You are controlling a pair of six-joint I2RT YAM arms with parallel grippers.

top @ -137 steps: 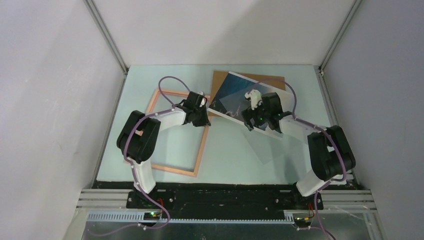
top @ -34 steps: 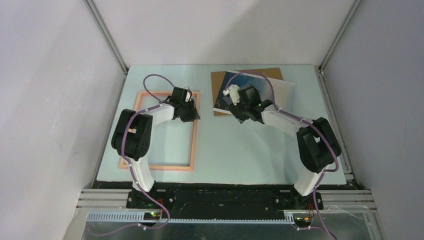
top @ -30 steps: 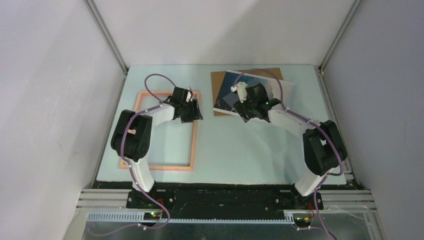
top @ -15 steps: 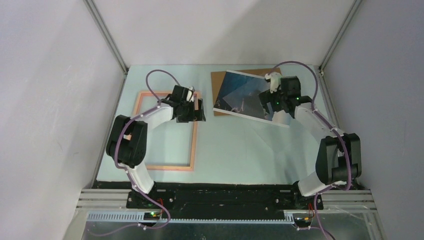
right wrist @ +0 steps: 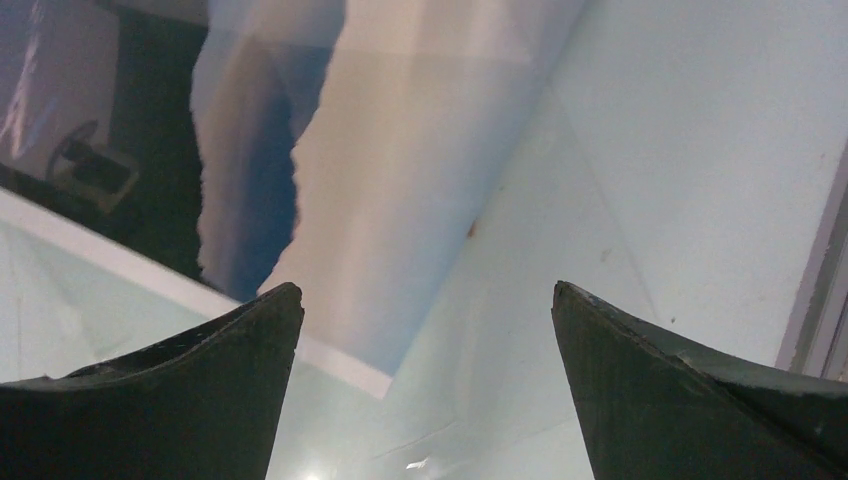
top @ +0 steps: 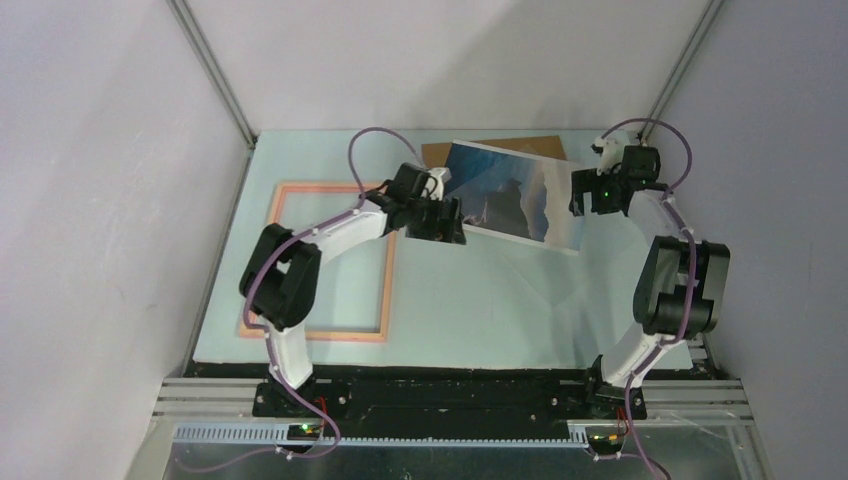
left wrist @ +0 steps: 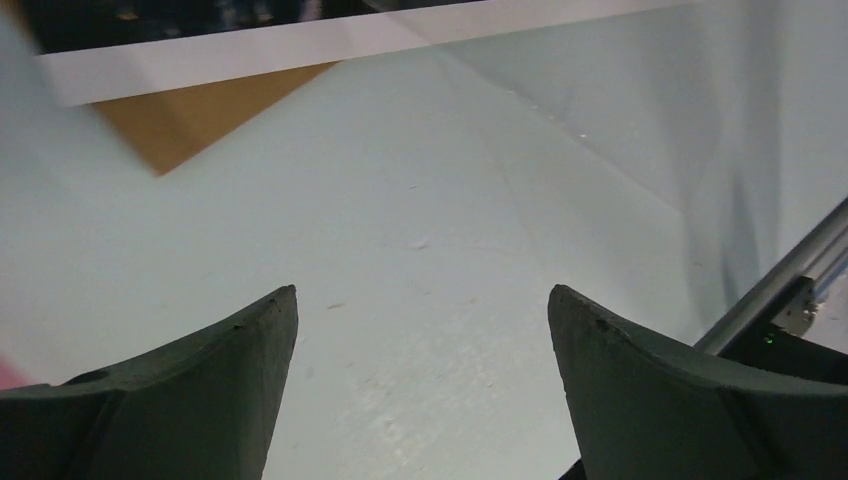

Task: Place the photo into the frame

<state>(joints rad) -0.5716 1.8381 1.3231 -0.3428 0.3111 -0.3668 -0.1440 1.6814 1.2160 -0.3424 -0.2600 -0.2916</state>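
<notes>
Top external, glossy rectangular photo on brown board, thin pink frame, left hand and right hand spread empty.

So the left end effector has left the far right corner of the thin pink rectangular frame and swung right, and it's now at the left edge of the glossy seascape photo print. The right end effector slid off the middle of the photo, out past its right edge toward the far right of the tabletop. Both have spread their jaws wide. The frame went from skewed to square, and the photo's uncovered now and less tilted.
</notes>
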